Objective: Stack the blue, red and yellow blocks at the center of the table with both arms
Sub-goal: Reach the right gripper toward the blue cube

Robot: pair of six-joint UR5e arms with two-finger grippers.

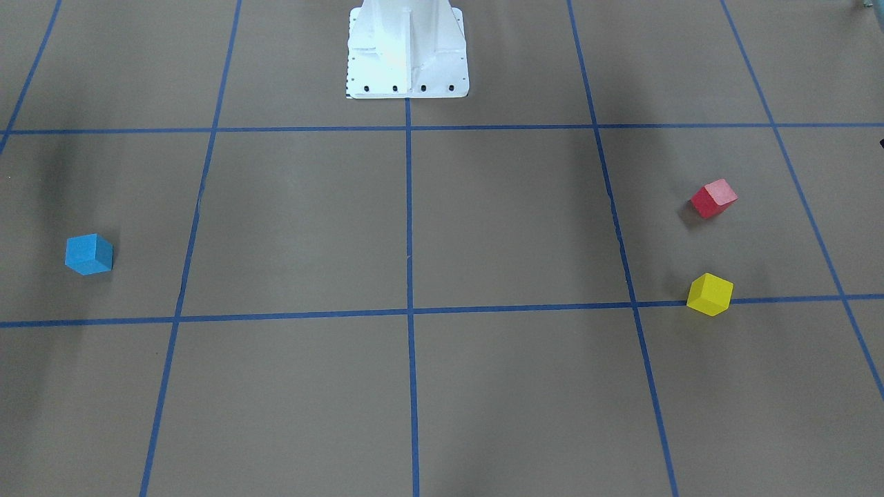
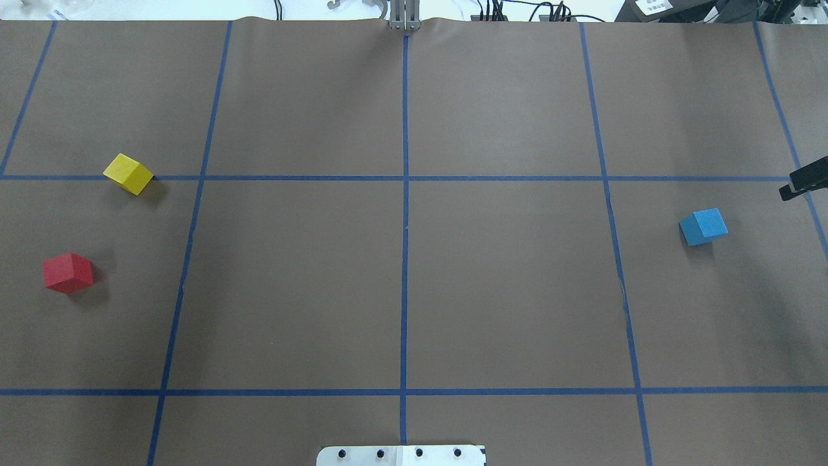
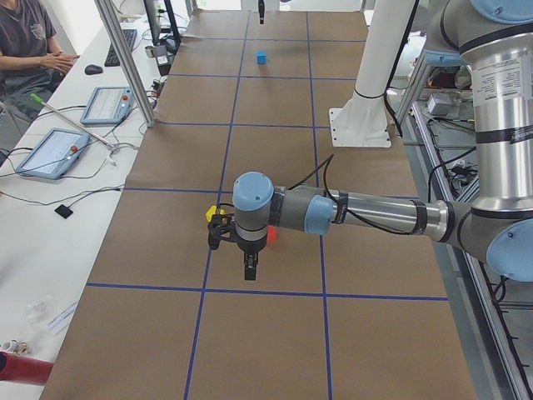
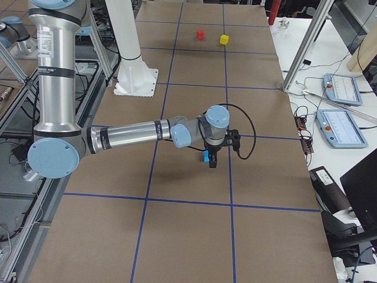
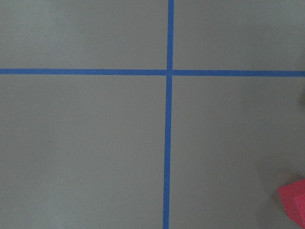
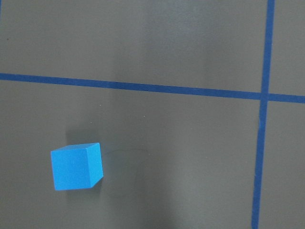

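The blue block (image 2: 704, 226) lies on the table's right side and also shows in the right wrist view (image 6: 76, 166). The red block (image 2: 68, 272) and the yellow block (image 2: 128, 173) lie apart on the left side. A corner of the red block shows in the left wrist view (image 5: 293, 207). My left gripper (image 3: 250, 273) hangs fingers-down over the table near the red and yellow blocks. My right gripper (image 4: 211, 164) hangs next to the blue block (image 4: 205, 157), and only its dark tip (image 2: 804, 182) shows overhead. I cannot tell whether either gripper is open or shut.
The white robot pedestal (image 1: 407, 52) stands at the table's robot-side edge. Blue tape lines (image 2: 405, 194) grid the brown table. A seated operator (image 3: 33, 50), tablets (image 3: 50, 150) and an aluminium post (image 3: 125, 67) stand beside the table.
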